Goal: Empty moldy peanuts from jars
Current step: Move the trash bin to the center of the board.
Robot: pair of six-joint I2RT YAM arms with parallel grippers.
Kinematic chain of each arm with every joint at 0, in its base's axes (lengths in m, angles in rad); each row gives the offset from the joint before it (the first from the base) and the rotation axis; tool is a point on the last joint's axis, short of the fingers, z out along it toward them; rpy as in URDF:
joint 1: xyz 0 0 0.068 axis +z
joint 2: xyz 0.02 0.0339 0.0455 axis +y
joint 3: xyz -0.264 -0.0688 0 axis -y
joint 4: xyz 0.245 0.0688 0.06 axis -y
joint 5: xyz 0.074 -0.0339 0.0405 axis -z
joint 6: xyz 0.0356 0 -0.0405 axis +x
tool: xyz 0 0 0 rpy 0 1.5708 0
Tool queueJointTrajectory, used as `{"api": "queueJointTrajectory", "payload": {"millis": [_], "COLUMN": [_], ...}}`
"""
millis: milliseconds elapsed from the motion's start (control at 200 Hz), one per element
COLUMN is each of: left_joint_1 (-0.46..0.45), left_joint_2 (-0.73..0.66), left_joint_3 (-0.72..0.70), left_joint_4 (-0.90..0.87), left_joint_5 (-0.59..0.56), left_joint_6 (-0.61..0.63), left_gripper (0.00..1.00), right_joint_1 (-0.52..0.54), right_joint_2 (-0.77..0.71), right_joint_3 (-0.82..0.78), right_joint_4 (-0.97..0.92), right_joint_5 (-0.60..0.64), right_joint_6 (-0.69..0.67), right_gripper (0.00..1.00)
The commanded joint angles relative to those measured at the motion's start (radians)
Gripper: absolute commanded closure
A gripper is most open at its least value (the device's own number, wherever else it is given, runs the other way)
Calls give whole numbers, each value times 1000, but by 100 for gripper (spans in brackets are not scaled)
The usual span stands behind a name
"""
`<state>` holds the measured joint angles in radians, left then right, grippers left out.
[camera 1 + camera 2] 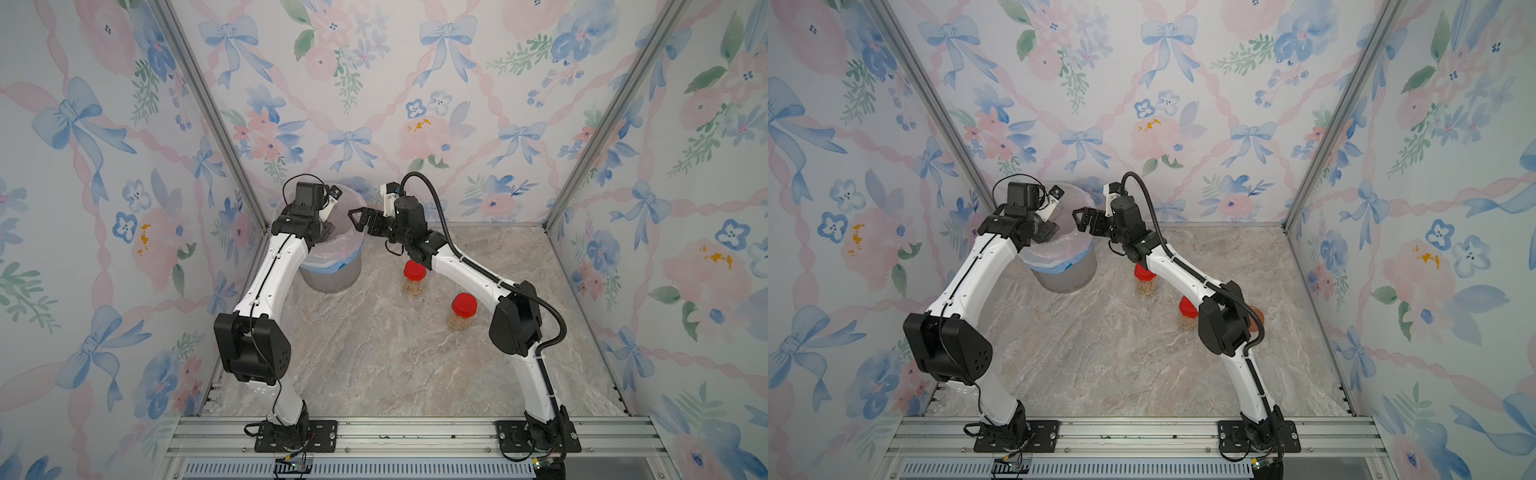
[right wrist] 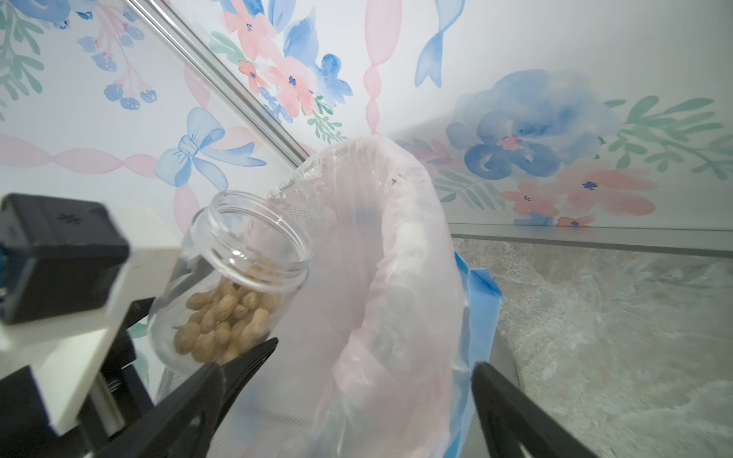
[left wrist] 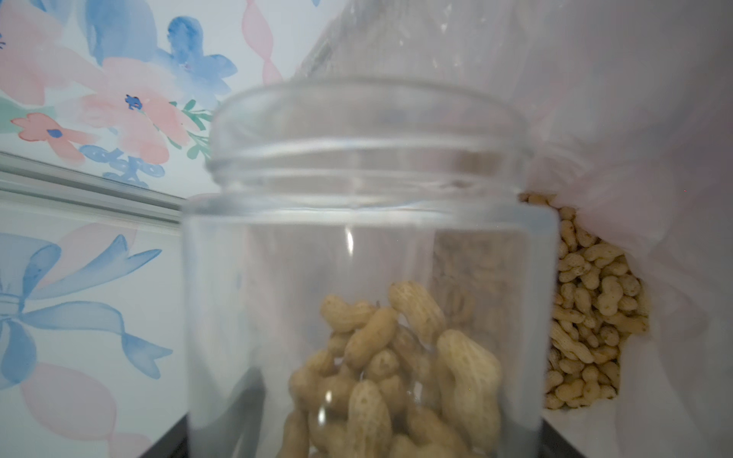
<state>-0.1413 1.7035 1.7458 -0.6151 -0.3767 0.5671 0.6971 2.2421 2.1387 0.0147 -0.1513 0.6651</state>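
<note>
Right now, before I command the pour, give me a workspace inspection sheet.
Surface: marbled tabletop, carrying bin and jars.
Job's things: open jar lidless, tilted toward bin, peanuts inside; two red-lidded jars upright, closed; more peanuts in the bin's liner.
Clutter: brown round thing, probably a lid, behind right elbow.
Grippers: left gripper clamps open jar; right gripper open, empty, beside bin.
Cables: black loop over left wrist, conduit along right arm; no snag seen.
Surroundings: floral walls, aluminium posts.
</note>
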Motion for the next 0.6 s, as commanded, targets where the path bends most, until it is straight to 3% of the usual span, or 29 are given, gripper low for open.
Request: {"api": "queueJointTrajectory", "payload": {"millis": [0,595], "left_joint_1": [3,0], "left_joint_2": [-55,-124], "left_joint_3": [-36,-104], "left_joint_4": [-29,-141], "left_joint_5": [10,15], "left_joint_6": [-38,-19], "left_gripper": [78,78], "right_joint_1": [-19,-64], "right_joint_2": [-51,-102], "right_joint_3": [-16,-141], "right_joint_4": [30,120], "right_joint_5": [-17,-15], "right_joint_6": [-12,21], "right_gripper": [0,0]}}
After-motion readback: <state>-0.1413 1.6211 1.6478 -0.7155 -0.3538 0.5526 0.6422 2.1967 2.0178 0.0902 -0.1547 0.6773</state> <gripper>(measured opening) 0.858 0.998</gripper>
